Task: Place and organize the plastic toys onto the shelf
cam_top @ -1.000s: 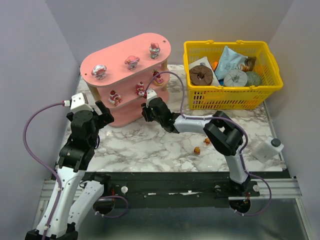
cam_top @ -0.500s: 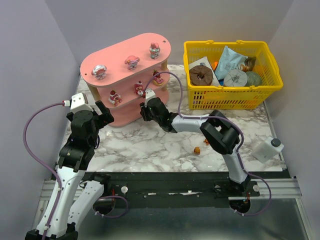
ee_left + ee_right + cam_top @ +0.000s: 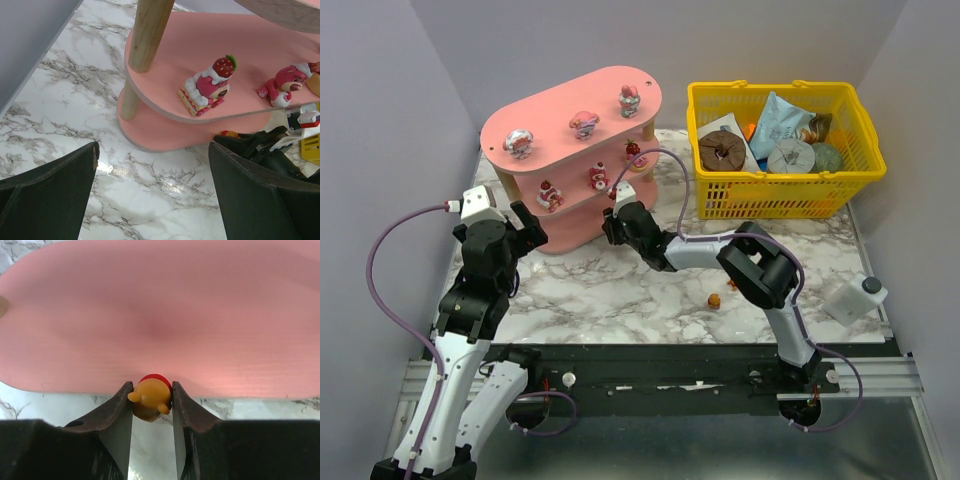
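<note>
In the top view, the pink three-tier shelf (image 3: 570,105) with long oval boards and pale wooden posts is standing at the far left of the white marble counter (image 3: 620,285). A yellow plastic mesh basket (image 3: 780,195) of packets is sitting to its right. Three small pink and white figurines (image 3: 585,123) are standing in a row on the top board, and three red and pink figurines (image 3: 599,178) are standing on the middle board. The right arm is reaching left across the counter, and the right gripper (image 3: 617,215) is pointing at the near side of the shelf, below the middle board. The left gripper (image 3: 525,228) is hovering near the shelf's left end with its jaws spread wide and nothing between them. Two tiny orange-brown toys (image 3: 714,300) are lying on the counter near the right arm's elbow, and a white bottle (image 3: 855,296) is sitting near the right edge. In the left wrist view, the left gripper's two dark fingers (image 3: 50,195) are standing far apart over bare marble. A strawberry-topped pink figurine (image 3: 206,86) and a pink bear figurine (image 3: 282,85) are sitting on the middle board, and the right gripper is showing beside the lowest board's near edge. In the right wrist view, the right gripper is pinching a small round orange-brown figurine (image 3: 150,399) with a red top between both fingers. The orange-brown figurine is sitting right at the near rim of a pink board, with marble showing beneath the fingers.
</note>
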Robot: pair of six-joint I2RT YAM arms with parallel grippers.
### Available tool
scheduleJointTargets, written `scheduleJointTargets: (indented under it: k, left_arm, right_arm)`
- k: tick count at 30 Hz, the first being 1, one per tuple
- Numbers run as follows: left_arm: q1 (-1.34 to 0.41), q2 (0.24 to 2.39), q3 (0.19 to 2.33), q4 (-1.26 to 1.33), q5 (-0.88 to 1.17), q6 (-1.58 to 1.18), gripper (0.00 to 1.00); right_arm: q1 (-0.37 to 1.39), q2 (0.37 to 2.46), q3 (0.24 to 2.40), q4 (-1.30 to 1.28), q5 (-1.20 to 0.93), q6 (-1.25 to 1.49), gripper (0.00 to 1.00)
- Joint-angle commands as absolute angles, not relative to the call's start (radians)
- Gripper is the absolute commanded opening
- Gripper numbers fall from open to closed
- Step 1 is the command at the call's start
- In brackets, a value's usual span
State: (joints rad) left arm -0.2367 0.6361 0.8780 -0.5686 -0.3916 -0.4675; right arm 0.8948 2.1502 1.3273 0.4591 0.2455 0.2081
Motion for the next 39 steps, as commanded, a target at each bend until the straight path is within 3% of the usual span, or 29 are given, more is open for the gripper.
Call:
scheduleJointTargets:
  k: [1,39]
  left_arm:
    - [-0.229,0.637,0.87,-0.56,-0.396,-0.454,0.99]
    - [-0.225,0.637,0.871,-0.561,-0.393,-0.451,0.99]
  right_arm:
    - [0.891,2.123,1.281,0.526,0.281,0.212,0.31]
    - [0.914,2.226,1.457,0.295,0.371,0.387,0.41]
